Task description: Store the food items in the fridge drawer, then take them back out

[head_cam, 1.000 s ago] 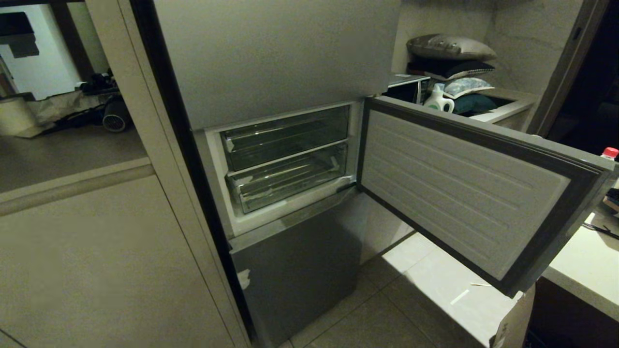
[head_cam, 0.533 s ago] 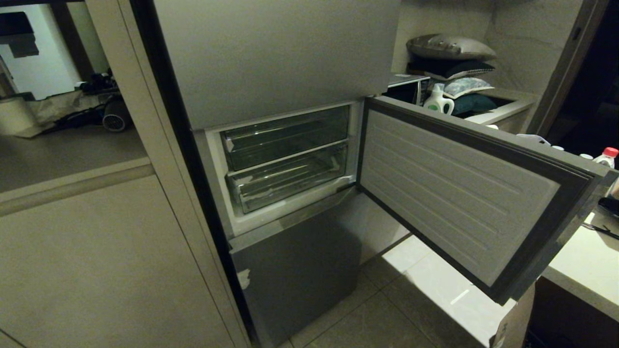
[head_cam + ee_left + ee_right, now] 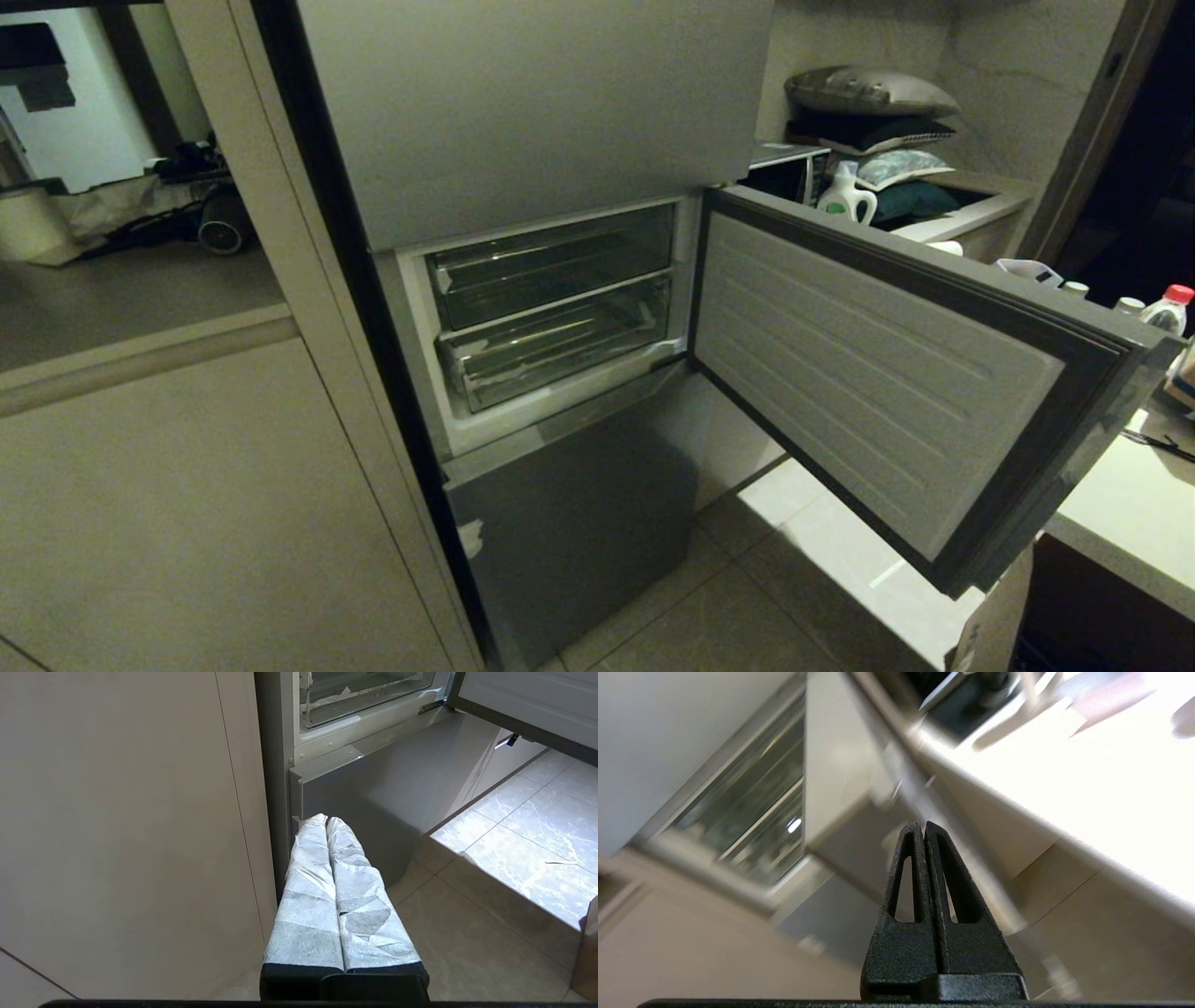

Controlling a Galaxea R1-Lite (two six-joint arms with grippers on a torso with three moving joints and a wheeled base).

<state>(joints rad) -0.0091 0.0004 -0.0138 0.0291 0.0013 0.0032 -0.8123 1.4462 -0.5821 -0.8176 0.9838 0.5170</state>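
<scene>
Left gripper (image 3: 327, 821) hung low beside the fridge's closed bottom door, fingers together, empty. Fridge drawer (image 3: 560, 350) sat pushed in, apparently empty. Compartment door (image 3: 878, 373) stood open. Right gripper (image 3: 923, 828) pinched closed, empty. No food items visible; storing seemingly not begun.

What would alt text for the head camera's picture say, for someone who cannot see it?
A grey fridge's middle door hangs open to the right, showing two clear drawers stacked inside, both pushed in. No robot arm shows; a counter with bottles lies right.
</scene>
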